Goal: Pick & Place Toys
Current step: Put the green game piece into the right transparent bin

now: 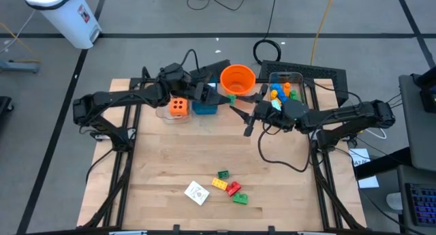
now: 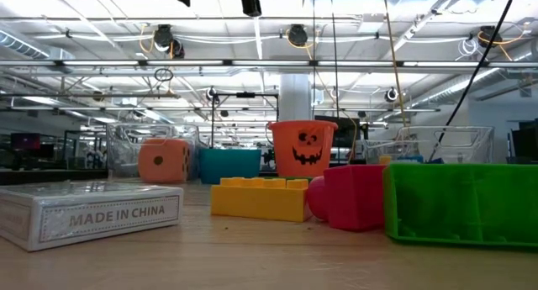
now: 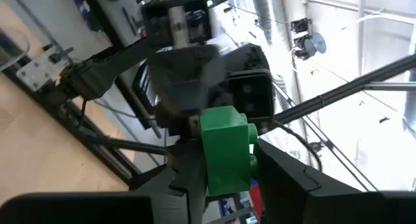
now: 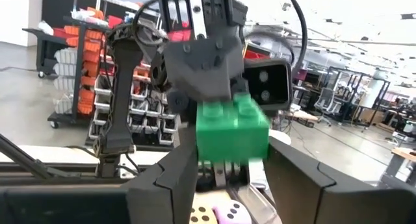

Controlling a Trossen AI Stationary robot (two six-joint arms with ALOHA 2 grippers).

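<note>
A green brick (image 1: 231, 99) hangs in the air between my two grippers, at the far middle of the table just in front of the orange bucket (image 1: 238, 77). My left gripper (image 1: 221, 95) reaches it from the left and my right gripper (image 1: 240, 107) from the right. Each wrist view shows the brick (image 3: 224, 152) (image 4: 232, 130) between that arm's own fingers, with the other gripper behind it. Several loose bricks (image 1: 230, 187) and a white card box (image 1: 196, 193) lie on the table near its near edge. My left gripper has the green brick's two narrower sides (image 3: 207, 165) between its two fingers, which come level from the table's left. The brick is lifted clear of the table. My right gripper has its fingers open on either side of the brick, not yet closed on it, coming level from the table's right. I cannot tell how far back between the fingers the brick reaches.
A clear bin holding an orange die (image 1: 178, 107) and a teal box (image 1: 204, 107) stand at the far left of the bucket. A clear bin with coloured bricks (image 1: 284, 92) stands at its right. In the low view yellow, red and green bricks (image 2: 261, 197) lie close to the camera.
</note>
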